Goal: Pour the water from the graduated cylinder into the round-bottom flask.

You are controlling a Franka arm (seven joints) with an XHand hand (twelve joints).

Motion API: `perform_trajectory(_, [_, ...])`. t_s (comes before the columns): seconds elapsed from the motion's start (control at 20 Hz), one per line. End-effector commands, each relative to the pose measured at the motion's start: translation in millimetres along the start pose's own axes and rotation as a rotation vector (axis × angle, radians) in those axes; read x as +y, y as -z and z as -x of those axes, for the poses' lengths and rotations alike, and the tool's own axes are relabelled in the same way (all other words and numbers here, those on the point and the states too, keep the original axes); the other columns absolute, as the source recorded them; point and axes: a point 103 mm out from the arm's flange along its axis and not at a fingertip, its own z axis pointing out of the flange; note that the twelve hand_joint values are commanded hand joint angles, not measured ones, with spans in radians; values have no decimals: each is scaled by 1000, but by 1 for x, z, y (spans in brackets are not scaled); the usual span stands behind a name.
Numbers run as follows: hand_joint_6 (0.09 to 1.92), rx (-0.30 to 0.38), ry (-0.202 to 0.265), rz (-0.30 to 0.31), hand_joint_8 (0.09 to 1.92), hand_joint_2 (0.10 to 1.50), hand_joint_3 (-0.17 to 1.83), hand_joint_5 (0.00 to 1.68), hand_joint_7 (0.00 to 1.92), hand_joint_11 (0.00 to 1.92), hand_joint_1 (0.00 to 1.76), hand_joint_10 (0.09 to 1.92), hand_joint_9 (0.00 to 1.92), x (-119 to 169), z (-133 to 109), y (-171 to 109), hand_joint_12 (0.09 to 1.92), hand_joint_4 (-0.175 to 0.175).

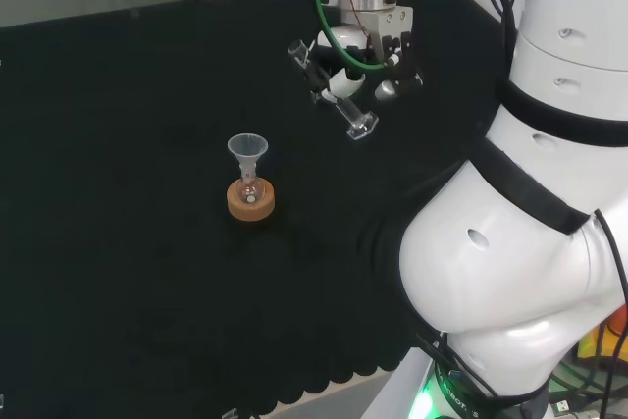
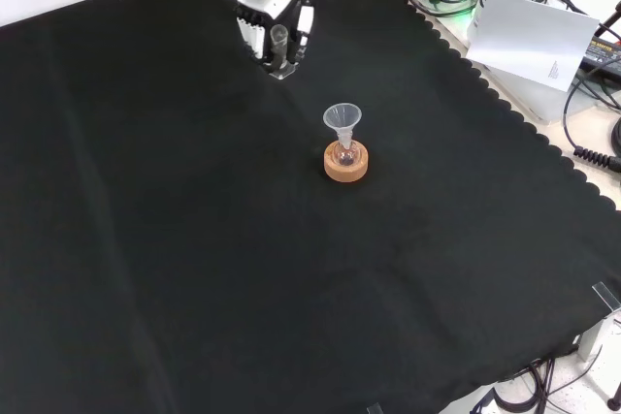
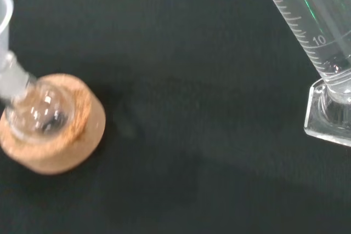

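Holding the graduated cylinder (image 1: 334, 95) aloft, the hand (image 1: 378, 66) in the head view has its fingers curled round the clear tube, which is tilted with its foot lower and to the right and its mouth up to the left, clear of the black cloth of the worktop (image 1: 128, 144). Below and to the left of it in that view stands the round-bottom flask (image 1: 251, 186) on a cork ring (image 1: 251, 203), with a clear funnel (image 1: 247, 150) set in its neck; flask and cylinder are well apart. To the right rise the arm's white links (image 1: 530, 242). From the front view the hand (image 2: 277, 21) comes in at the top, its black and white fingers closed about the cylinder (image 2: 280, 46), whose foot points down toward the cloth; the flask (image 2: 346, 154) on its cork ring (image 2: 346, 164), funnel (image 2: 342, 120) in place, stands nearer the camera and somewhat to the right, apart from the hand. From the wrist view the cylinder (image 3: 312, 31) is close and large, its printed scale and square foot plain to see, and the flask (image 3: 41, 110) sits in the cork ring (image 3: 55, 135) on the cloth with the funnel's (image 3: 4, 15) stem entering its neck. Whether the cylinder holds water cannot be told.
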Motion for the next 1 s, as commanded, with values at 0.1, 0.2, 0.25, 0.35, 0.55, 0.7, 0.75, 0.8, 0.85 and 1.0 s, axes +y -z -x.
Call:
perform_trajectory(0.1, [1072,-43,-16,-126,1045,1134,7,918,963,1284,1243,87,1419,-25,-14,-7,748,-174])
perform_trajectory(0.2, [1073,-66,-20,-166,1066,1135,6,918,955,1284,1247,87,1421,-29,-18,-8,749,-175])
perform_trajectory(0.25, [1073,-74,-23,-192,1069,1135,6,918,955,1284,1247,87,1422,-30,-19,-8,749,-175])
perform_trajectory(0.35, [1072,-97,-21,-226,1071,1135,5,919,955,1284,1248,87,1423,-32,-21,-9,750,-175])
perform_trajectory(0.55, [1068,-159,-9,-310,1067,1134,3,922,957,1283,1248,87,1425,-35,-29,-11,752,-175])
perform_trajectory(0.7, [1064,-197,12,-349,1063,1133,2,925,960,1283,1249,87,1426,-35,-37,-12,753,-175])
perform_trajectory(0.75, [1063,-205,20,-358,1062,1133,2,926,961,1283,1249,87,1427,-35,-40,-13,753,-175])
perform_trajectory(0.8, [1062,-214,26,-370,1060,1133,1,927,962,1283,1249,87,1427,-35,-43,-14,754,-175])
perform_trajectory(0.85, [1061,-222,30,-384,1059,1132,1,927,963,1283,1249,87,1427,-35,-45,-16,754,-175])
perform_trajectory(1.0, [1057,-246,39,-429,1055,1131,0,930,965,1283,1250,87,1428,-34,-51,-23,755,-175])
